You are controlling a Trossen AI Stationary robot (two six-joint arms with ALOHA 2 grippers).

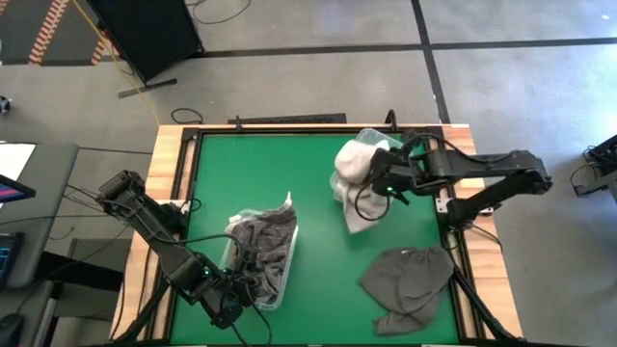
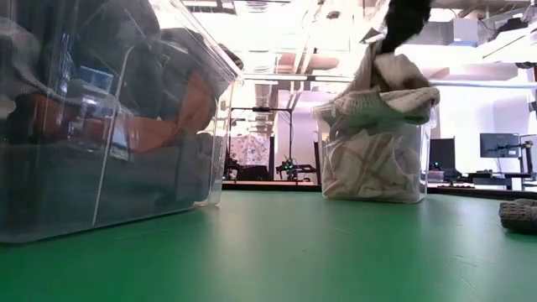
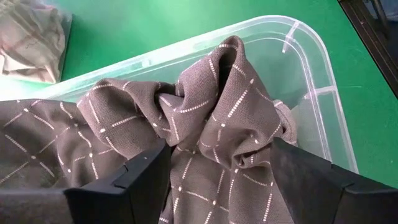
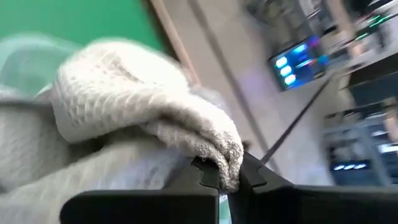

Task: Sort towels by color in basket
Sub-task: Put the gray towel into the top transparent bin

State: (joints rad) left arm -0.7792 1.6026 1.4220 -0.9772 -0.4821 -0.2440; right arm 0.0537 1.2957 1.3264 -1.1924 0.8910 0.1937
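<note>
White towel [image 1: 351,164] pinched by the right gripper [image 4: 229,180], draped over the rim of the clear bin [image 2: 373,164] at the green table's [image 1: 318,260] far right. Grey patterned towel [image 3: 205,124] sits in the near-left clear bin [image 1: 281,280]; left gripper [image 3: 217,168] released, fingers spread over it. Dark grey towel [image 1: 410,280] lies loose on the table, near-right of the white towel's bin.

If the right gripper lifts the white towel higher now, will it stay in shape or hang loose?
It would probably hang loose: the white towel already droops over the clear bin below the right gripper. It looks thick and textured, so a slip from the shut fingers seems unlikely. Its trailing end might drag on the bin's rim.
</note>
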